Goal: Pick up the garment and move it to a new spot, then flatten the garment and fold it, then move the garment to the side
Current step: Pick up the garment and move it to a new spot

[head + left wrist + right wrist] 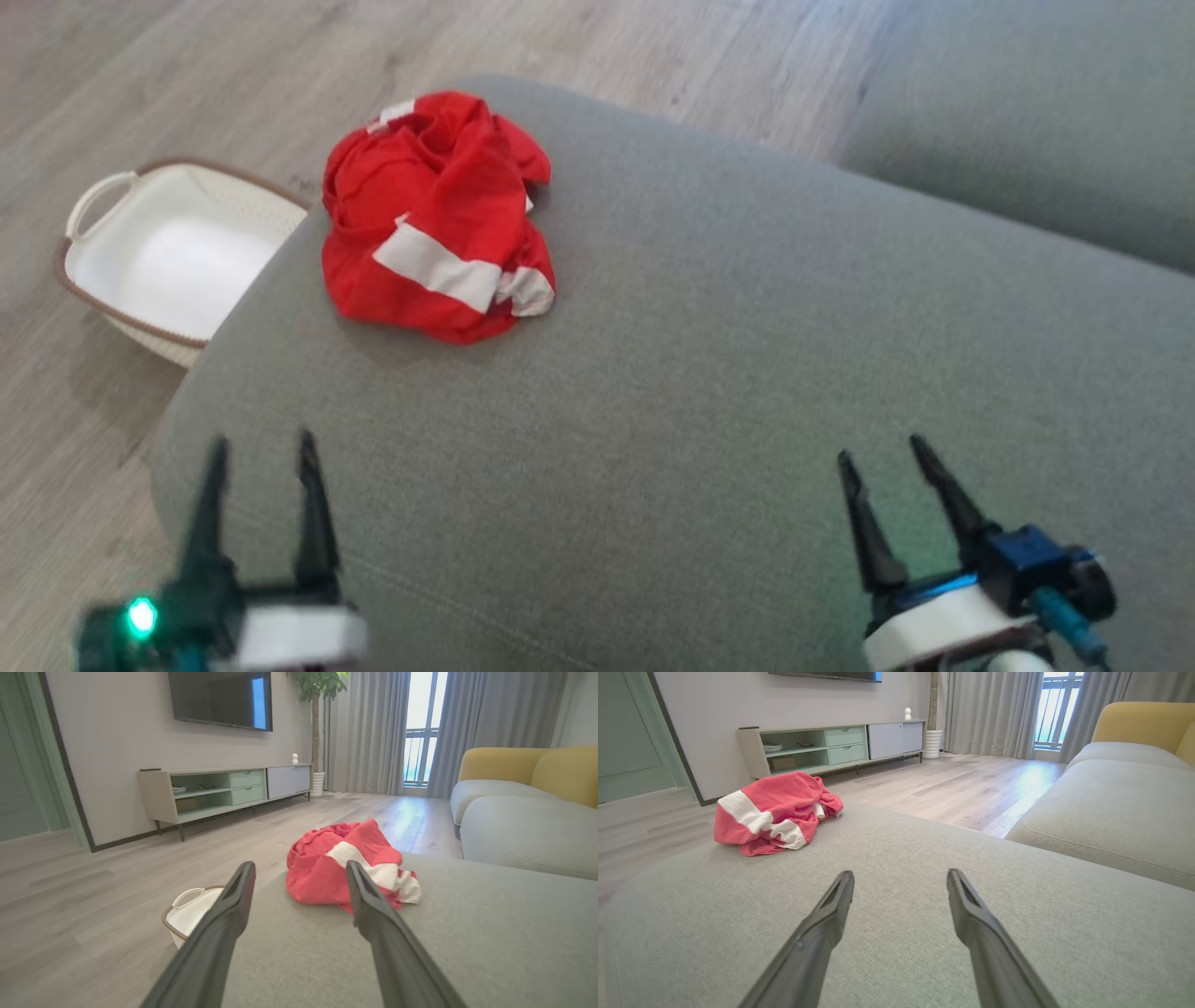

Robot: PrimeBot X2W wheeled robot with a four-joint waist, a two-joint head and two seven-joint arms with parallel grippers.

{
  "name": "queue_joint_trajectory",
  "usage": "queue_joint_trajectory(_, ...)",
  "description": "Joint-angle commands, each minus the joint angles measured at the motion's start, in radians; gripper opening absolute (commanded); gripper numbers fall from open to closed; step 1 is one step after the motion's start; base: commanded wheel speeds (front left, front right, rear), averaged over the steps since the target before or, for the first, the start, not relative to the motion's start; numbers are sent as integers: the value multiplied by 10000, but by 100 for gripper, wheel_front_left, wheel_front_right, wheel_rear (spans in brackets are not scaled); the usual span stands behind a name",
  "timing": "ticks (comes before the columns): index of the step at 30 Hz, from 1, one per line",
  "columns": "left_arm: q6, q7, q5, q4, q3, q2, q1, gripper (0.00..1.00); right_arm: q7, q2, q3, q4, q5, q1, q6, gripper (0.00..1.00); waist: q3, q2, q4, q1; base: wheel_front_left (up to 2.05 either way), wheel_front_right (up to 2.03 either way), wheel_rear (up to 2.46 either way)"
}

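Note:
A red garment [434,219] with white stripes lies crumpled in a heap near the far left corner of the grey cushion [709,373]. The left wrist view has the garment [336,868] straight ahead, past the fingertips. In the right wrist view the garment [770,812] sits off to the upper left. My left gripper [263,446] hovers open over the cushion's near left edge, well short of the garment, with nothing between its fingers. My right gripper [879,450] stands open and empty over the near right of the cushion.
A white basket [163,257] with a brown rim stands on the wooden floor just left of the cushion, below the garment's corner. Another grey sofa cushion [1036,121] lies to the far right. A TV cabinet [224,791] lines the far wall.

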Motion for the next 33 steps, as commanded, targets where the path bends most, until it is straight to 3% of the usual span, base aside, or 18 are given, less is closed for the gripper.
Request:
queue_joint_trajectory(1,23,-95,80,-590,526,235,-1173,100,-111,-153,-10,-385,-188,-597,-7,100,493,0,-60,1,0,0,0)
queue_joint_trajectory(7,-317,-95,74,-534,851,672,-3207,100,-111,-877,-324,-644,-561,-957,-7,100,1562,0,-252,1,0,0,0)
queue_joint_trajectory(12,-765,83,57,1036,688,1110,-5426,100,-111,-1493,-519,-969,-726,-1321,-7,100,2442,0,-406,1,0,0,0)
queue_joint_trajectory(20,-1496,2509,-571,4304,187,1351,-8540,100,-111,-2171,-326,-1484,-901,-1783,-7,100,3390,0,-639,1,0,0,0)
queue_joint_trajectory(27,-1736,4014,-1211,6111,-889,1636,-9623,100,-111,-2510,-391,-1672,-926,-1967,-7,100,3699,0,-822,1,0,0,0)
queue_joint_trajectory(33,-1745,3839,-1662,7181,-1725,2198,-10199,100,-111,-2643,-508,-1787,-940,-2034,-7,100,4022,0,-949,1,0,0,0)
